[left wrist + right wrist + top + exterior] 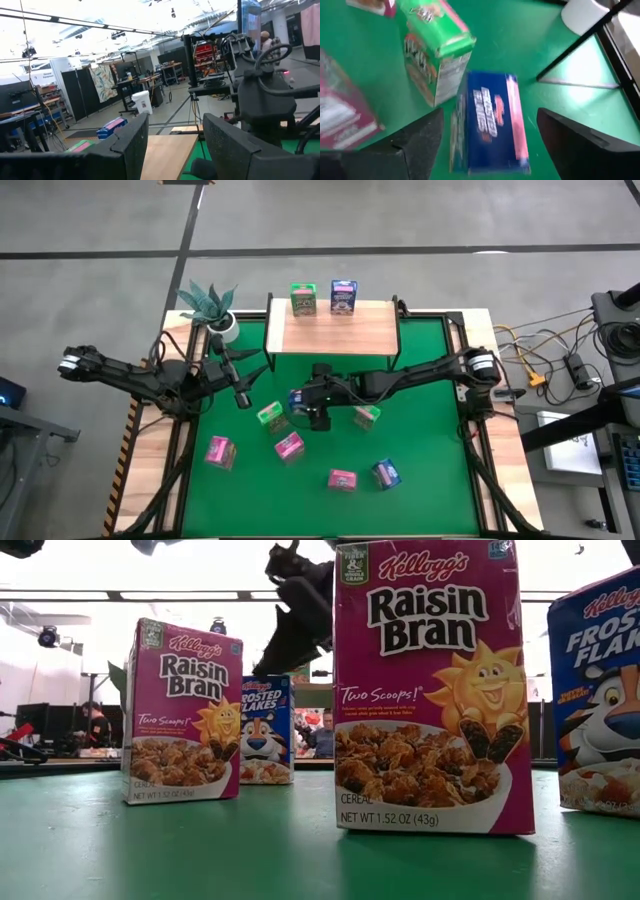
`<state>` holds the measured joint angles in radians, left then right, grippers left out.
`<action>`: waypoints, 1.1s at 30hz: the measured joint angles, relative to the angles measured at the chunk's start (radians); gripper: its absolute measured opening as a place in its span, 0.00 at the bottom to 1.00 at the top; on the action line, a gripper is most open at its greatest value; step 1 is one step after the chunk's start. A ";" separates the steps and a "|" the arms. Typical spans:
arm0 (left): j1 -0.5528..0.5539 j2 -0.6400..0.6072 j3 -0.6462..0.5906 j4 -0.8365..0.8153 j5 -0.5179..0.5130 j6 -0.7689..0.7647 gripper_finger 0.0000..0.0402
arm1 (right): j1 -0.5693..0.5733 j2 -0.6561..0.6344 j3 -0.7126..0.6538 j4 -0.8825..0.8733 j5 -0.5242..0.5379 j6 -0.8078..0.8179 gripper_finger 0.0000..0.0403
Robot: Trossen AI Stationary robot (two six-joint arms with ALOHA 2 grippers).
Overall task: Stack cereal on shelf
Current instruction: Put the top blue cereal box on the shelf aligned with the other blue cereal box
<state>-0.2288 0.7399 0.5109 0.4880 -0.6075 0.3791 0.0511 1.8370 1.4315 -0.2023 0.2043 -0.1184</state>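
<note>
While the left arm waits over the left side of the green table [430,430], its left pincer [243,398] hangs with fingers apart and nothing between them, pointing toward the shelf [333,330]. That shelf, a light wood plank on thin black legs, stands at the far edge of the table and carries two upright cereal boxes side by side: a green box [303,299] and a Frosted Flakes box [343,297].

Reaching in from the right, the right pincer [318,416] hovers over the middle of the table with its jaws spread wide. Directly below it stands a blue Frosted Flakes box [490,122] upright on the green surface, not gripped. Just beside that one stands a second green box [435,52], tilted in the wrist view. Another green box [367,415] sits to the pincer's right.

Nearer the front edge are three pink Raisin Bran boxes [220,451] [289,445] [342,479] and one more blue box [386,472]. A potted plant [210,307] stands by the shelf's left end.
</note>
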 joint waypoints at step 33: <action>0.000 -0.001 0.000 0.002 0.024 0.001 0.43 | -0.019 0.018 0.020 -0.078 -0.032 0.021 0.43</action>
<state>-0.2291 0.7387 0.5110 0.4902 -0.5831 0.3805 0.0319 1.8553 1.4513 -0.2802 0.1719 -0.0971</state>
